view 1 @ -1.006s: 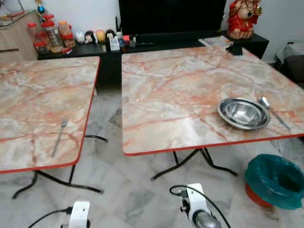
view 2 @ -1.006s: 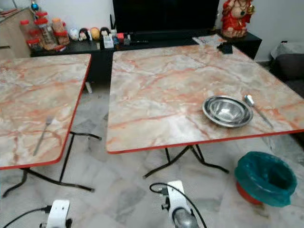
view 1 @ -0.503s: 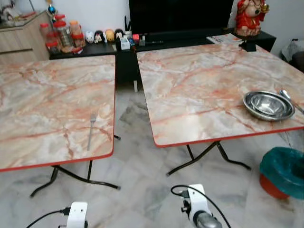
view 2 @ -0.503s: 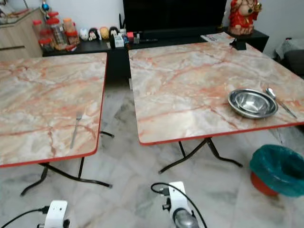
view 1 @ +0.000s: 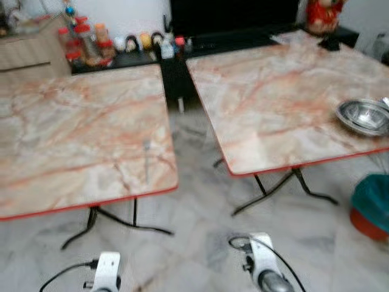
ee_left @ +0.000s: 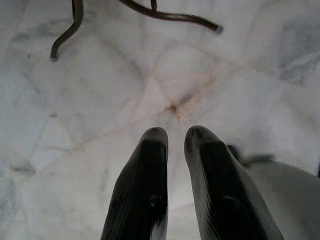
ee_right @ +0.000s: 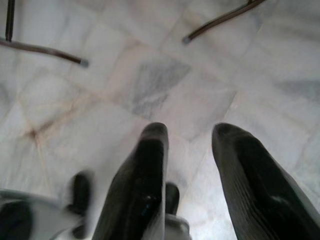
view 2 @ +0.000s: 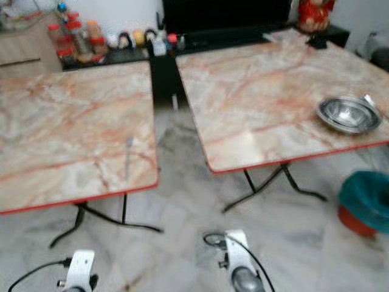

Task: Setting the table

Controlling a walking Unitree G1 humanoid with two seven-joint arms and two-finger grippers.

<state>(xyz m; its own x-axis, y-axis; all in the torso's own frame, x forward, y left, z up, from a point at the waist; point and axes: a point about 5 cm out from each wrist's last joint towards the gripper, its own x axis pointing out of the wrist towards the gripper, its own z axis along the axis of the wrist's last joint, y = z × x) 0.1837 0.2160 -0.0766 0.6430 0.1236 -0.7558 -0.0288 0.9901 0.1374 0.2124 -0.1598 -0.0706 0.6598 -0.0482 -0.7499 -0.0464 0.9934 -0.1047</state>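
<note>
Two marble tables, floor gap between.
Fork (view 1: 146,159) near left table's (view 1: 73,131) right edge; bowl (view 1: 363,115) near right table's (view 1: 273,91) front edge. Left gripper (ee_left: 175,137) nearly closed, right gripper (ee_right: 190,132) parted, both empty.

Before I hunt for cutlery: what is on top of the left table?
A single fork lies on the left table, near its front right corner. The table's left part runs out of frame, so anything there is unseen.
</note>
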